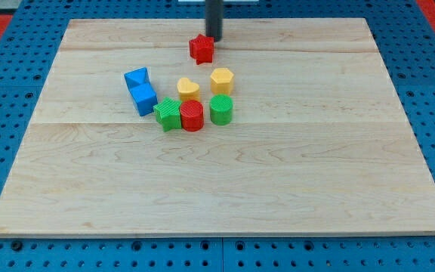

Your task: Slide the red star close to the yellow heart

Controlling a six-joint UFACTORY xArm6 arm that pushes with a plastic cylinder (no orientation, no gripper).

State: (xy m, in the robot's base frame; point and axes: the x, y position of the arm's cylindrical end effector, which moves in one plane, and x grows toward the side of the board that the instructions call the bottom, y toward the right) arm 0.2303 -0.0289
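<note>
My tip [214, 38] (bare rod, no claw, so nothing to open or clamp) sits touching the small red plastic star block [201, 49] at its upper right. Small yellow plastic heart block [188, 88] lies below, apart. Push not finished; gap left to close

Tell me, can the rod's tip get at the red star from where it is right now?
Probably yes. My tip sits just above and right of the red star, about touching it, with nothing between them. The yellow heart lies below the star, and the board between them looks bare.
</note>
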